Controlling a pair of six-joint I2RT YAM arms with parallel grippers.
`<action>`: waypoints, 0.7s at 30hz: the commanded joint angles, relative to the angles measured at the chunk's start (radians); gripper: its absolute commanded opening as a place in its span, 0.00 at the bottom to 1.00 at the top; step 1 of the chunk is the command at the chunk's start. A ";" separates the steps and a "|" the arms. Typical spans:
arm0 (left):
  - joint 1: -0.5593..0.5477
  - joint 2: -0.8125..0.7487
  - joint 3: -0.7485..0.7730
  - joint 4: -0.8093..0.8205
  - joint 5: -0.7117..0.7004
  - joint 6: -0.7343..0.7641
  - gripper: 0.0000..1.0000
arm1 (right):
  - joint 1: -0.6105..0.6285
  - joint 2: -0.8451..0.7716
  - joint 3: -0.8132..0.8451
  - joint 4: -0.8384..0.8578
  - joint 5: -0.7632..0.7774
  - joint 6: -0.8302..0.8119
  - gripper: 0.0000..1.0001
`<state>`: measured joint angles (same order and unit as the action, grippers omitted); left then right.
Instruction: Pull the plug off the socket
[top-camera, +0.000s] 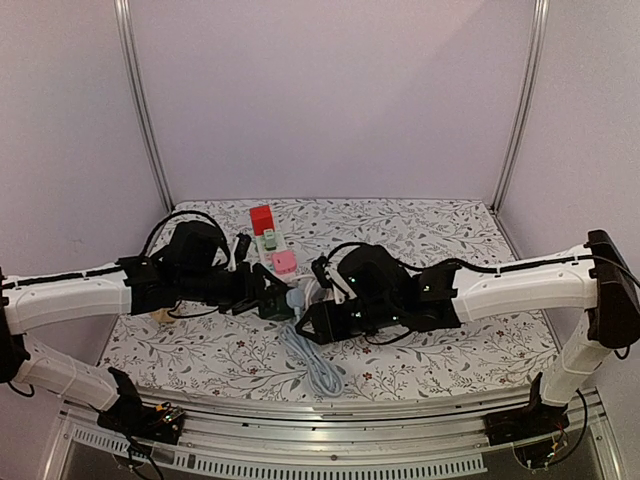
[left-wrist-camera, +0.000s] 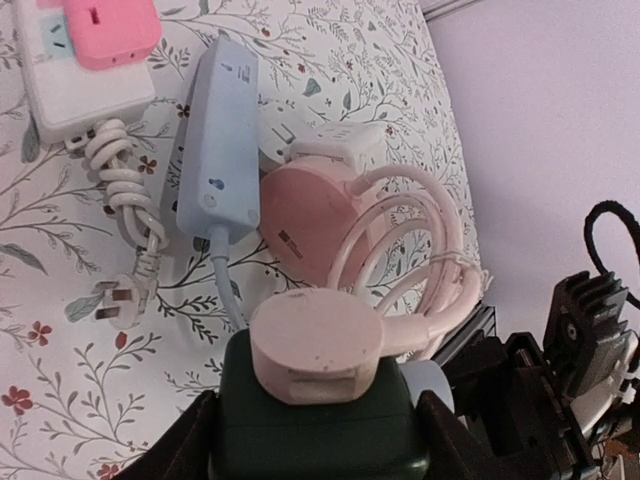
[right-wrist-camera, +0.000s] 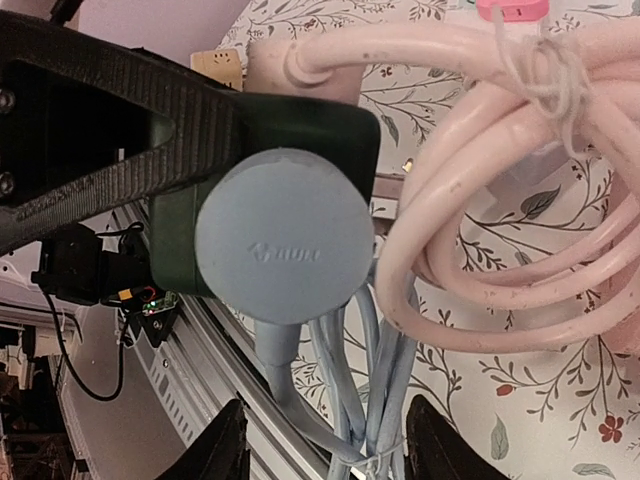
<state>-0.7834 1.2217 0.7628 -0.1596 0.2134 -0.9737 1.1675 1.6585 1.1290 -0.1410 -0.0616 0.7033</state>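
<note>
Roughly mid-desk (top-camera: 450, 230), the two arms meet nose to nose. The left hand (left-wrist-camera: 315, 440) is clamped on the dark green socket block (right-wrist-camera: 320, 125). The right hand (right-wrist-camera: 330, 440) is about half open and holds nothing. It is the nearer one to the blue plug (right-wrist-camera: 280, 235), which sits seated in the block's face just ahead of the right fingertips. The plug's round back faces the right hand squarely. Its axis runs along the line between the hands, so the pull probably goes rightward, away from the left hand. Its cord (right-wrist-camera: 290, 400) leaves sideways, passing between the right fingers.
</note>
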 joint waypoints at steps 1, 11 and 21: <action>0.012 -0.050 -0.005 0.100 0.048 -0.028 0.15 | 0.014 0.065 0.070 0.024 0.009 -0.040 0.50; 0.016 -0.076 -0.029 0.106 0.045 -0.014 0.15 | 0.025 0.139 0.118 0.034 0.043 -0.057 0.03; 0.019 -0.096 -0.057 0.031 0.055 0.175 0.14 | 0.016 0.091 0.124 0.014 0.097 -0.024 0.00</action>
<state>-0.7765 1.1698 0.7197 -0.1425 0.2218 -0.9028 1.1988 1.7798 1.2304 -0.1017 -0.0196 0.6582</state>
